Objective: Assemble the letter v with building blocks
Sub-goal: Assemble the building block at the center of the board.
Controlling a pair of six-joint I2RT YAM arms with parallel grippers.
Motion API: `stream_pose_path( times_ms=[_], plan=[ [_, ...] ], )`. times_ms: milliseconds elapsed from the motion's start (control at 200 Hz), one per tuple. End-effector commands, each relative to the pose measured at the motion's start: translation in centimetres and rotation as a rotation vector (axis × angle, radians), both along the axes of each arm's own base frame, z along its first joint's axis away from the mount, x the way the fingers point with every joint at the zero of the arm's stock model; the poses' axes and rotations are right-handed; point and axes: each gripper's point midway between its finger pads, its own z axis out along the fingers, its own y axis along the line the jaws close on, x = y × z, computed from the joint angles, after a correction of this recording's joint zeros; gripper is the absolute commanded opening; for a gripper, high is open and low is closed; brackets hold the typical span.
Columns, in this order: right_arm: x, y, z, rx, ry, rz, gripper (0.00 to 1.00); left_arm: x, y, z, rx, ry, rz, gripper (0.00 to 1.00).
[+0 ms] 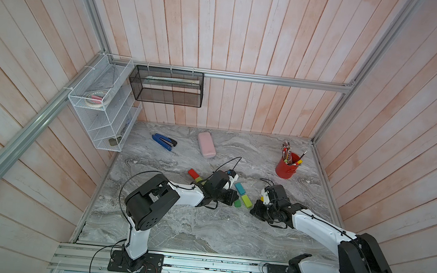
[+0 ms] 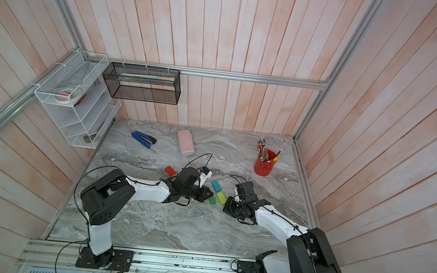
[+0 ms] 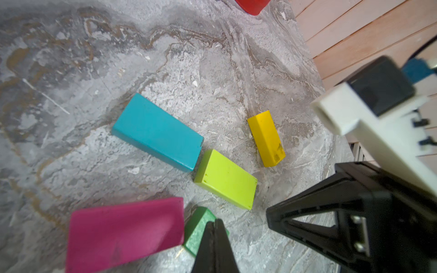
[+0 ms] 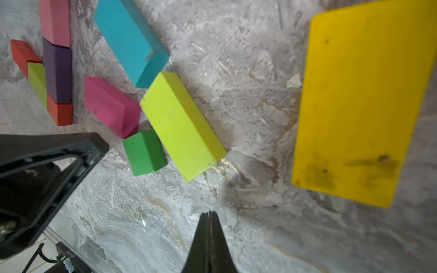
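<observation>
Left wrist view: left gripper (image 3: pixel 215 222) pinched together, empty, tips by the green cube (image 3: pixel 197 228) at the bench (image 3: pixel 71 94) middle, between magenta block (image 3: pixel 125 231) and lime block (image 3: pixel 225 179); right gripper (image 4: pixel 209 214) likewise (closed, empty). A stray push could skew the V's point.
</observation>
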Motion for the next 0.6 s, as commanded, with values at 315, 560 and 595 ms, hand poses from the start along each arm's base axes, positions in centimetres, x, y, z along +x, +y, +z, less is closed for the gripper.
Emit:
stream_pose_path(
  times_ms=[315, 560, 595],
  plan=[
    [1.4, -0.7, -0.6, 0.041, -0.004, -0.044, 0.00, 0.8, -0.4, -2.5, 0.126, 0.037, 0.027, 0.00],
    [1.7, -0.4, -0.8, 0.055, -0.004, -0.044, 0.00, 0.6, -1.0, -3.6, 0.176, 0.055, 0.000, 0.00],
    [1.7, -0.4, -0.8, 0.058, -0.003, -0.042, 0.00, 0.5, -1.1, -3.6, 0.178, 0.054, -0.005, 0.00]
  ],
)
